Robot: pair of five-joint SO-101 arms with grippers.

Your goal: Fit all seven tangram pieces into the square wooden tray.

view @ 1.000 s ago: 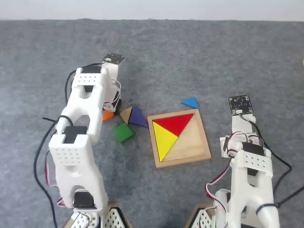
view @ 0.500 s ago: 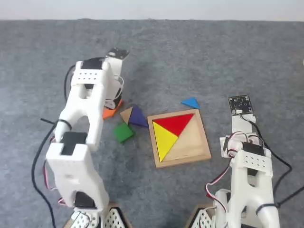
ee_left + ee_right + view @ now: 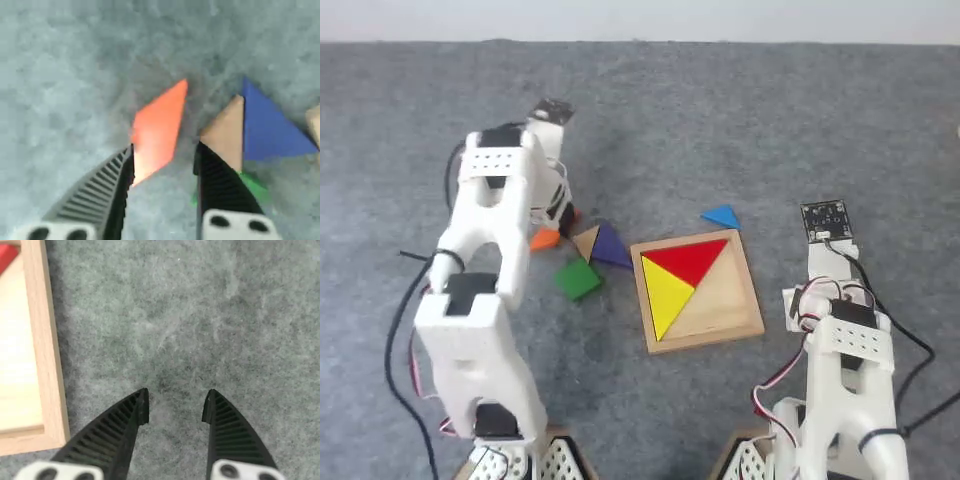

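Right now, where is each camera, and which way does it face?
High view: fixed overhead, facing down on tray, left arm, right arm.
Left wrist view: down past open left pincer onto orange piece.
Right wrist view: down past open right pincer onto mat, tray edge.
High and right wrist views share the tray.

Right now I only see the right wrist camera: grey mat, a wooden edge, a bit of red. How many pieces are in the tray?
Observer: Two, a red triangle and a yellow triangle, side by side in the tray.
Operator: Where's the orange piece?
Observer: On the mat left of the tray, at the open tips of the left gripper.
Operator: And the small blue triangle?
Observer: On the mat just past the tray's far corner.
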